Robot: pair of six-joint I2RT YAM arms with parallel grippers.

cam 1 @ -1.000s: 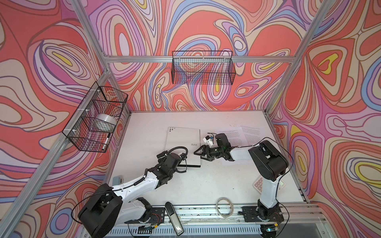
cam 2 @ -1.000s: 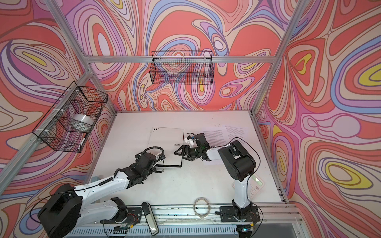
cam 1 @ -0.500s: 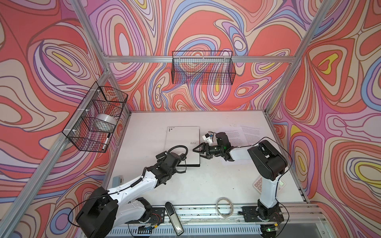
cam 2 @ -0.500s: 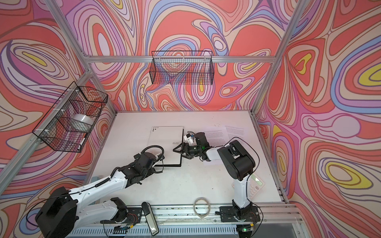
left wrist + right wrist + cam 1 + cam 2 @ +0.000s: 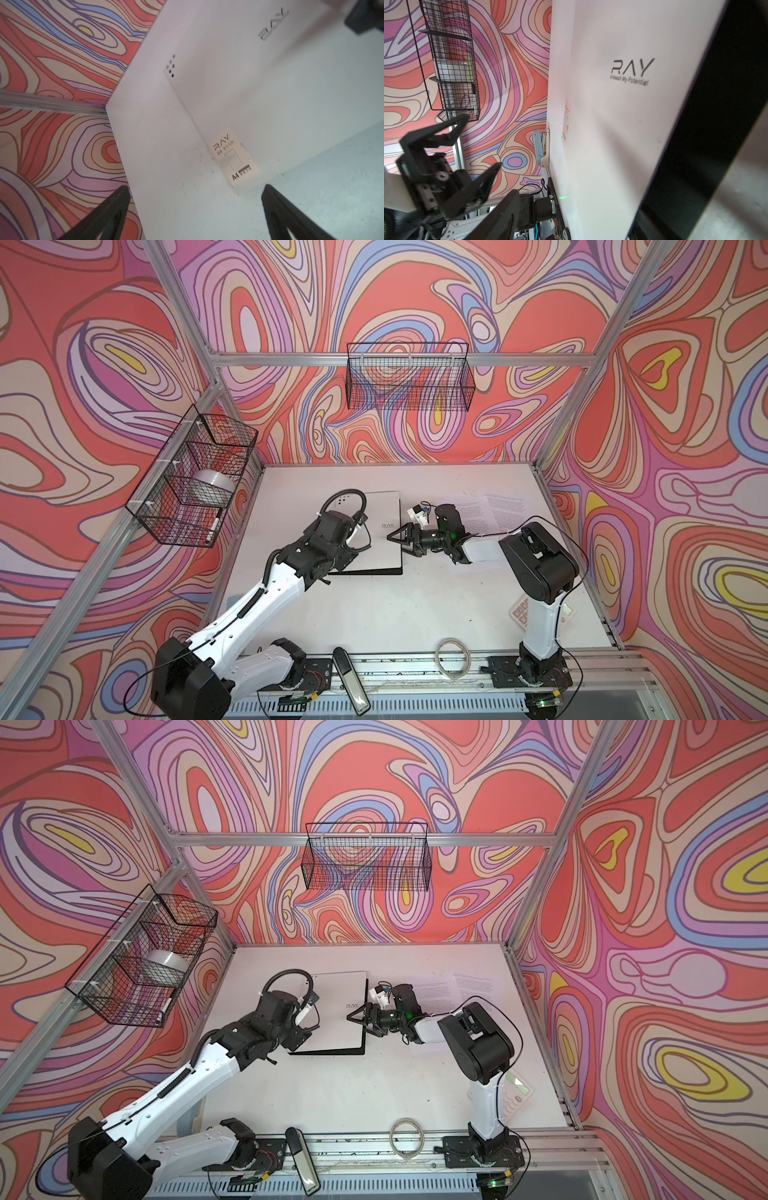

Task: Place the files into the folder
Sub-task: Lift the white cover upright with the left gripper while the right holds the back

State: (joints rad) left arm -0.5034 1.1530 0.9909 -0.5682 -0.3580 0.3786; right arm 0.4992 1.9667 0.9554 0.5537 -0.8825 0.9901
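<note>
Across the middle of the worktop (image 5: 415,614) the folder (image 5: 380,551) lay with its cover already lifted along the right edge, so I judged the step in hand to be opening it. The files (image 5: 496,510) lay toward the far right of the worktop, apart from the folder and not yet touched. My right gripper (image 5: 391,537) stood turned on its side at the folder's right edge, beside the "RAY" mark (image 5: 387,525), jaws well apart and clamping nothing. My left gripper (image 5: 195,187) hung spread wide and empty over the near left corner. The next move, as I read it, called for slipping one finger under the cover's free edge, pinching it and swinging it over without letting the folder slide. It looked thin and stiff: a pale grey-white cover, a cluster of black dots (image 5: 170,66) in one corner, an A4 label (image 5: 233,158) by the near left corner, and a black inside showing along the right and near edges.
</note>
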